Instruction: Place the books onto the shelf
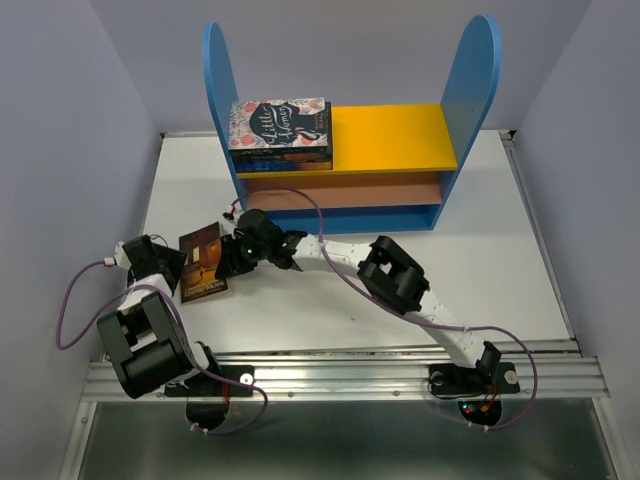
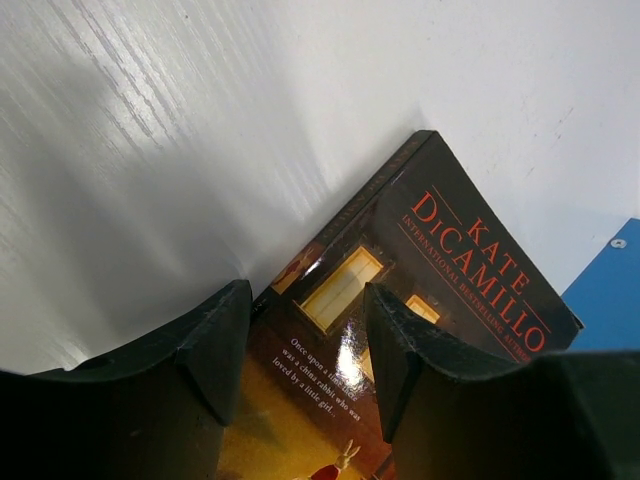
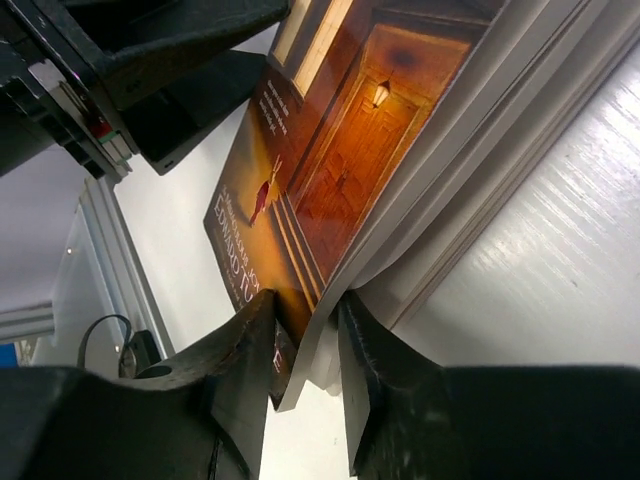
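Note:
A dark book (image 1: 203,262) with an orange-lit doorway on its cover lies on the white table, left of centre. My right gripper (image 1: 232,258) reaches it from the right. In the right wrist view the gripper (image 3: 305,330) pinches the book's (image 3: 340,170) lifted front cover and a few pages. My left gripper (image 1: 178,262) is at the book's left side. Its part-open fingers (image 2: 307,330) straddle the book's spine edge without gripping it. The shelf (image 1: 470,80) stands at the back, with a stack of books (image 1: 280,130) on the left of its yellow top board (image 1: 395,135).
The brown middle board (image 1: 340,190) and blue base of the shelf hold nothing that I can see. The left arm's body (image 3: 170,60) looms close beyond the book in the right wrist view. A metal rail (image 1: 340,375) runs along the near table edge.

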Action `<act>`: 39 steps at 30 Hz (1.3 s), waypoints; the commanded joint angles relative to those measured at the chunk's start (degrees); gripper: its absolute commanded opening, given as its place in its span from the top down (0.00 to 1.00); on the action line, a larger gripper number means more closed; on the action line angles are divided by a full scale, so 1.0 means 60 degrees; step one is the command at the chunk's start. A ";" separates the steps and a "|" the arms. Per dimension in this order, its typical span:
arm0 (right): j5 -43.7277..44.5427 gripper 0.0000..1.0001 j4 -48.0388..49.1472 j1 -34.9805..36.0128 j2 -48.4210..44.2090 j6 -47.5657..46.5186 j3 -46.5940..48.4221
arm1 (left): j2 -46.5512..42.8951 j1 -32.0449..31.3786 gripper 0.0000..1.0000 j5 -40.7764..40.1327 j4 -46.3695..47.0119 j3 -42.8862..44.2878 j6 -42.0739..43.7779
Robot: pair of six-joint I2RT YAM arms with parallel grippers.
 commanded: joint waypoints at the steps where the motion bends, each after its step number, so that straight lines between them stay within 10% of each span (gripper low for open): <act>1: -0.0266 0.74 0.1513 -0.0118 -0.0205 0.0749 0.0835 | -0.0239 -0.0377 0.41 0.1341 -0.1729 -0.0488 -0.0132; 4: -0.0383 0.99 0.1543 -0.0118 -0.0103 0.0925 0.0952 | -0.0473 -0.0391 0.41 0.1312 -0.1773 -0.0502 -0.0132; 9: -0.0208 0.99 0.1543 -0.0205 -0.0321 0.1057 0.0500 | -0.0752 -0.0377 0.40 0.1428 -0.2080 -0.0356 -0.0030; 16: 0.0935 0.99 0.2840 -0.0410 -0.2253 0.1113 -0.2554 | -0.1527 -0.0391 0.01 0.1881 -0.2564 -0.0092 0.0160; 25: 0.0701 0.99 0.5423 -0.1025 -0.4377 0.2580 -0.6090 | -0.2654 -0.0435 0.01 0.4020 -0.2418 -0.0765 0.0513; 39: -0.0559 0.99 0.6011 -0.1436 -0.4688 0.3679 -0.6971 | -0.4751 -0.0684 0.02 0.5882 -0.0076 -0.2699 -0.1244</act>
